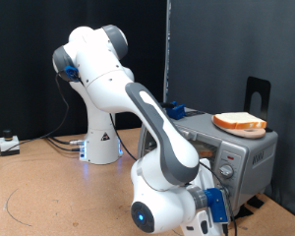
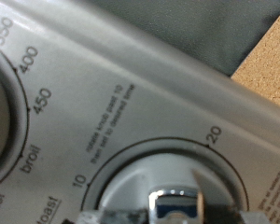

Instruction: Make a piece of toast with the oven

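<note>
The silver toaster oven (image 1: 248,155) stands at the exterior view's right. A thick bread slice on a pale peach dish (image 1: 240,122) rests on its top. The thin piece of toast seems to show through the oven's glass door. My gripper (image 1: 215,205) is at the oven's knob panel, low on its front. In the wrist view the gripper (image 2: 175,215) is right at the timer knob (image 2: 177,199). The knob's chrome grip sits between the grey fingertips (image 2: 110,217). The panel (image 2: 159,75) shows timer marks 10 and 20. A temperature dial (image 2: 2,103) reads 350, 400, 450, broil, toast.
The oven sits on a wooden table (image 1: 49,187). A black curtain hangs behind. Cables and a small box (image 1: 8,144) lie at the exterior view's left. A black stand (image 1: 258,93) rises behind the oven. The arm's white base (image 1: 101,138) stands at mid table.
</note>
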